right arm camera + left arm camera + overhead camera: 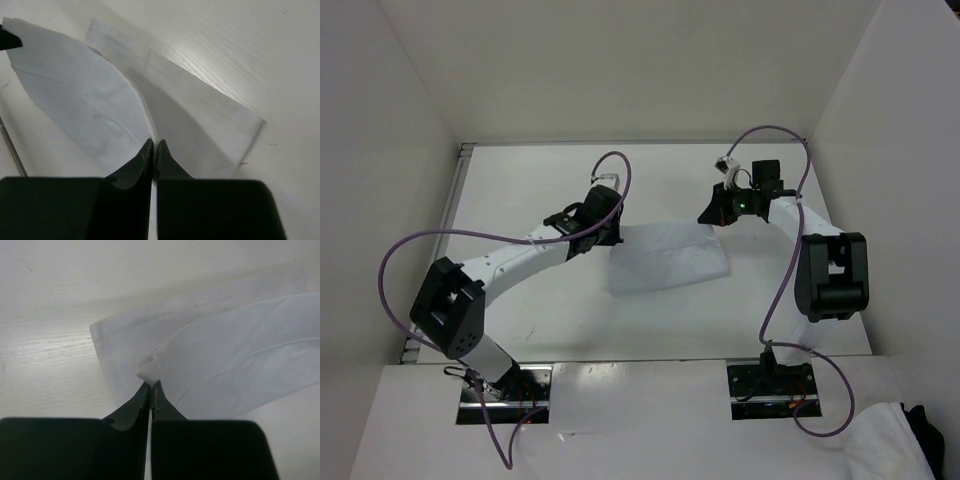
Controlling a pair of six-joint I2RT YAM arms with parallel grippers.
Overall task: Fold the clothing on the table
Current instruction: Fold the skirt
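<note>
The clothing (665,258) is a thin white garment in the middle of the table (520,200). Its near part lies flat and its far edge is lifted. My left gripper (617,232) is shut on the far left corner, and my right gripper (708,215) is shut on the far right corner. In the left wrist view the closed tips (151,385) pinch a fold of the clothing (225,355), with a lower layer spread beneath. In the right wrist view the gripper (154,143) is shut on the edge of the raised layer of clothing (85,100), over a flat layer.
White wall panels (410,120) enclose the table on the left, back and right. A bulkier white cloth heap (885,445) with a black item lies off the table at the near right. Purple cables (430,240) loop from both arms.
</note>
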